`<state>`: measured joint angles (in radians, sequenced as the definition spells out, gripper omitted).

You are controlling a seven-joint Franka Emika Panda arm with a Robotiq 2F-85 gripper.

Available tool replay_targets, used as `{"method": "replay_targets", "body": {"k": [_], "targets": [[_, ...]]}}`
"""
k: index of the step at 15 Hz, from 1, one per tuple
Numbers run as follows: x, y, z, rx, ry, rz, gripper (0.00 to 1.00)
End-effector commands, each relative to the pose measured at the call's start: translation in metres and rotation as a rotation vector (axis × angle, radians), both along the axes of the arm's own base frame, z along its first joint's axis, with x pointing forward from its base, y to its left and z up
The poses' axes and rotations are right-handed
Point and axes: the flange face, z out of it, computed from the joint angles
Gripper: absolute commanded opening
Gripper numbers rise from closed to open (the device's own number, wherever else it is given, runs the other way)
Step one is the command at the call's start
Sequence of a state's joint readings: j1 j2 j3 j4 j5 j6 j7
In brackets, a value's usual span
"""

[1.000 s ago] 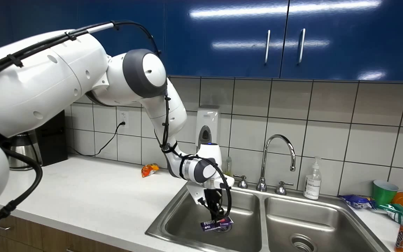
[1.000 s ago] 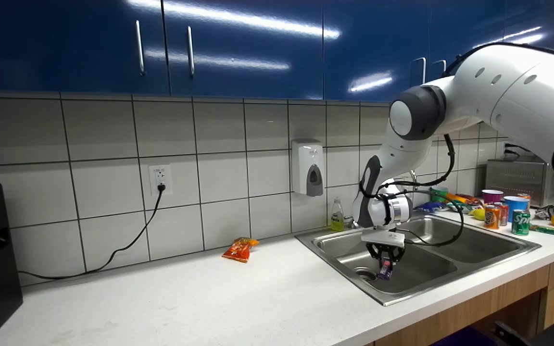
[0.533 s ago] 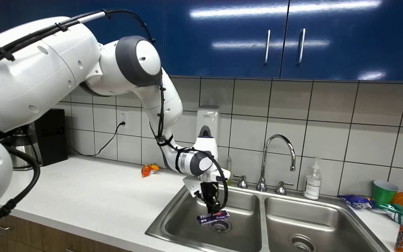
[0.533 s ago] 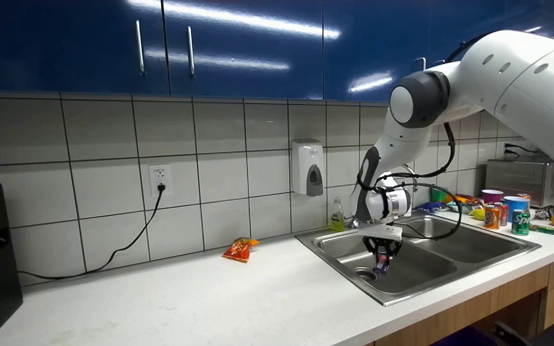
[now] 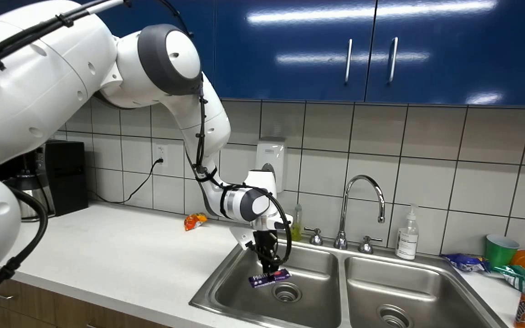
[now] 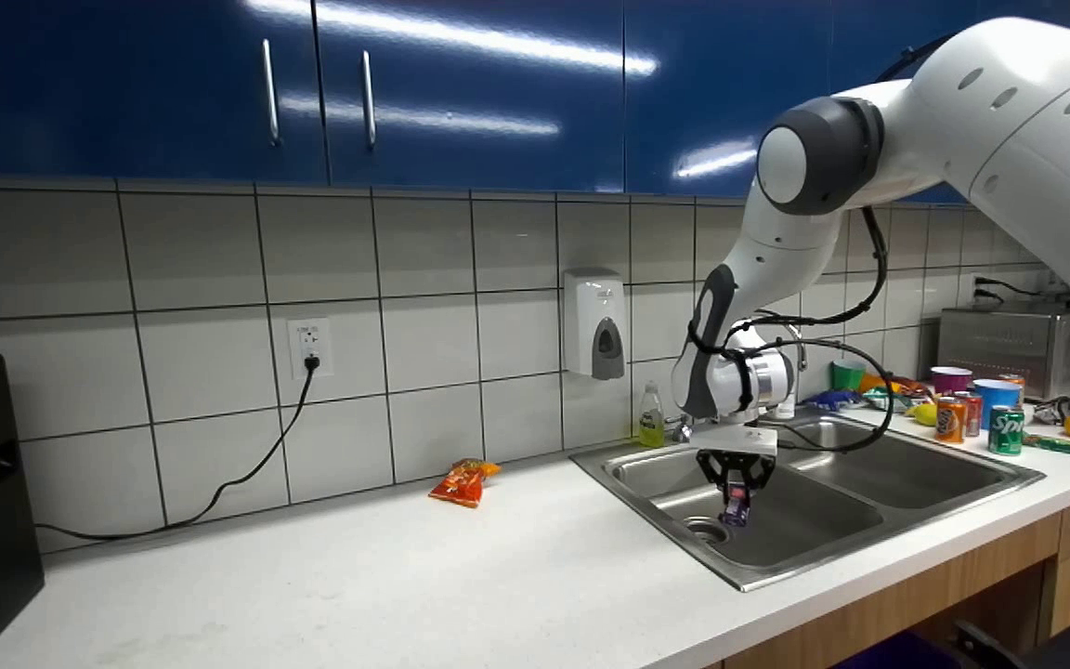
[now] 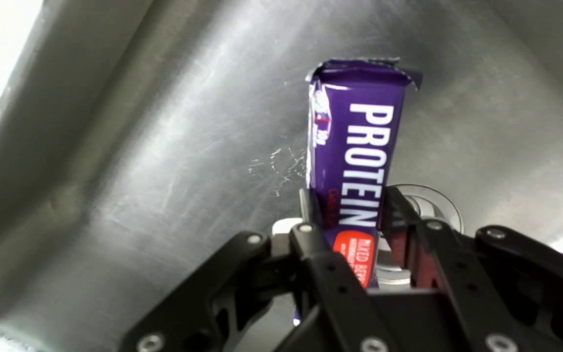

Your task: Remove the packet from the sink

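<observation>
The purple packet (image 7: 359,127), lettered PROTEIN with a red patch, is pinched between the fingers of my gripper (image 7: 350,205) in the wrist view. One end sticks out past the fingertips; the part nearer the palm is partly hidden by the linkage. In both exterior views the packet (image 5: 260,280) (image 6: 736,513) hangs under the gripper (image 5: 270,270) (image 6: 737,481), within the outline of one basin of the steel sink (image 5: 310,303) (image 6: 809,525). It looks raised above the basin floor, near the drain (image 5: 287,292), though how high is hard to tell.
A curved faucet (image 5: 345,207) rises behind the basins. A soap bottle (image 6: 651,418) stands at the sink's back corner, and a pump bottle (image 5: 407,238) farther along. An orange bag (image 6: 465,483) lies on the white counter (image 6: 461,576). Several cans and cups crowd the far side.
The arm has risen, lifting the gripped packet. In an exterior view it has also shifted left, uncovering the drain. The fingers have stayed closed on the packet.
</observation>
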<state>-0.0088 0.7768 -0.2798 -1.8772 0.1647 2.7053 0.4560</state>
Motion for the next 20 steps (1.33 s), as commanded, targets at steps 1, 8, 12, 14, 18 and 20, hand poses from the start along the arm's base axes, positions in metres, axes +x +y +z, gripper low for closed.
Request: {"method": "replay_targets", "body": {"k": [1, 8, 12, 14, 18, 20], "targets": [[-0.019, 0.009, 0.020, -0.013, 0.007, 0.062, 0.11], [-0.040, 0.025, 0.041, -0.033, -0.001, 0.132, 0.11], [-0.051, 0.037, 0.055, -0.048, -0.006, 0.173, 0.11], [-0.055, 0.043, 0.062, -0.055, -0.008, 0.196, 0.11], [-0.064, 0.057, 0.074, -0.069, -0.013, 0.245, 0.11], [-0.067, 0.064, 0.078, -0.075, -0.010, 0.274, 0.11]]}}
